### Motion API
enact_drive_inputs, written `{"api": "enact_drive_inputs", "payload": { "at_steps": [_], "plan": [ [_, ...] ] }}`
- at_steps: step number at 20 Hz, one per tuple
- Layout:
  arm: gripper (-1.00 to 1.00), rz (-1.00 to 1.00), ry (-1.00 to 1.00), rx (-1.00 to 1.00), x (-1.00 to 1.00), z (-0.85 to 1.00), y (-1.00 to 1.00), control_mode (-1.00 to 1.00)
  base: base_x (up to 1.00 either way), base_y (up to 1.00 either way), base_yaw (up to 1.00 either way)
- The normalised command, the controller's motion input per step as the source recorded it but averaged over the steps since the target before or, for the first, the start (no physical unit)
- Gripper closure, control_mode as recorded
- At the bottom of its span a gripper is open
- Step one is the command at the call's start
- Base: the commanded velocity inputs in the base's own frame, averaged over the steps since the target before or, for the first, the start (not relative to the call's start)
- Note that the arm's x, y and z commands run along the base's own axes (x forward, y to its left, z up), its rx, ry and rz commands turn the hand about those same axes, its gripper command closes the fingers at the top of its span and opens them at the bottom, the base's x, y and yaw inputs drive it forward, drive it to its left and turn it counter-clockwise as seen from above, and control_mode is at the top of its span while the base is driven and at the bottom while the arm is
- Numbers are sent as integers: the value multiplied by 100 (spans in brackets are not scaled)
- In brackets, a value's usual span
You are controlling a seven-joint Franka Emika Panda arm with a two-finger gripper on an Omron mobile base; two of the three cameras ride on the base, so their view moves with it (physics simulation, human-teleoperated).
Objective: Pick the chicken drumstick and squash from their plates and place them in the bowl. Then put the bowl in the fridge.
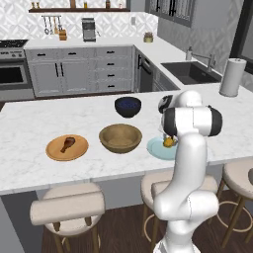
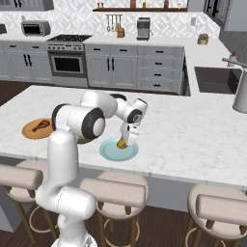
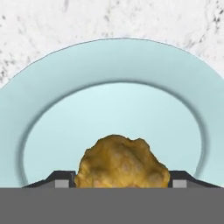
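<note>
Squash (image 3: 122, 162) is the piece you are working: it sits on the pale blue-green plate (image 3: 113, 65), toward the rim nearest the gripper (image 3: 122, 183), with one dark fingertip showing on each side of it. You cannot tell from these pictures whether the fingers already press on it or only bracket it, so treat the grasp as unproven.

Judging by its lumpy, rounded form, your main risk is a squeeze that lands on a sloped bump: the piece could squirt out sideways or roll across the plate. If the fingers sit too low, they may scrape the plate and drag it along the marble counter (image 1: 29, 128), and the plate lies close to the counter's front edge, so a shove that way could tip it toward the stools (image 2: 113, 193).

From the plate, the wooden bowl (image 1: 120, 137) stands just beside it on the side toward the drumstick; a weak hold might drop the squash short of the bowl on the way over. The chicken drumstick (image 1: 67, 144) lies on the orange-tan plate (image 1: 55, 150), beyond the wooden bowl as seen from the blue-green plate, untouched. A small dark navy bowl (image 1: 128, 106) stands behind the wooden one; keep your lift clear of it.
</note>
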Motion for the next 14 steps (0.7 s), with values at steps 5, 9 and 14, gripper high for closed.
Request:
{"api": "enact_drive_inputs", "payload": {
  "at_steps": [5,9,14],
  "plan": [
    [100,0,-17,0,-61,8,39,-100,0,0,0],
    [100,0,-23,0,-63,35,66,-100,0,0,0],
    [100,0,-19,-1,-21,62,73,-100,0,0,0]
  ]
}}
